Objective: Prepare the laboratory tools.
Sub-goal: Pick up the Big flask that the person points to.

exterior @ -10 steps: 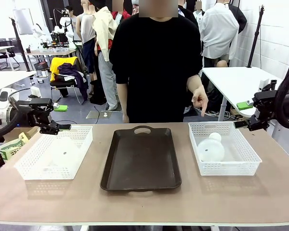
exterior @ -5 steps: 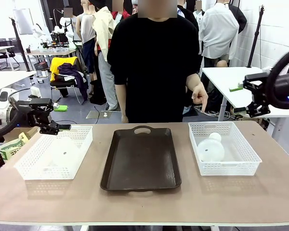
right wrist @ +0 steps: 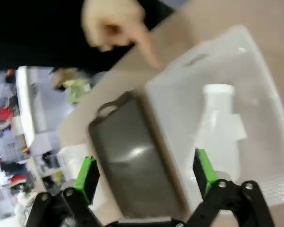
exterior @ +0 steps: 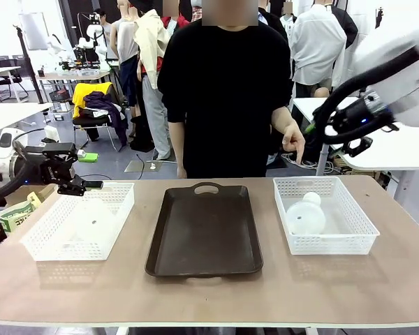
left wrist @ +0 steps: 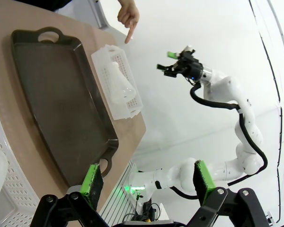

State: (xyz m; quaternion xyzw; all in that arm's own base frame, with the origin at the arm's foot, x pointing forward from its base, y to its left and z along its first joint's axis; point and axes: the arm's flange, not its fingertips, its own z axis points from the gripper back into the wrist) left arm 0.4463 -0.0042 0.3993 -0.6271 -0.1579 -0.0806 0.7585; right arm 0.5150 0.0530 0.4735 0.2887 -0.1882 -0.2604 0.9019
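One frosted-white conical flask [exterior: 306,215] lies on its side in the right white basket [exterior: 356,234]; the right wrist view, blurred by motion, shows this flask [right wrist: 217,135] below. A second flask [exterior: 91,220] lies in the left basket [exterior: 42,244]. My right gripper [exterior: 320,138] hangs open, high above the right basket's far edge, and looks small in the left wrist view [left wrist: 176,65]. My left gripper [exterior: 91,172] is open and hovers over the left basket's far left corner. The person's hand [exterior: 291,143] points a finger down at the right basket.
A dark brown tray [exterior: 204,234] lies in the middle of the table between the baskets, also in the left wrist view [left wrist: 52,94]. The person stands close at the far edge. Bare tabletop runs along the near edge.
My right arm has swung left from beside the table's right edge to above the right basket. The left arm and the flasks have stayed put.
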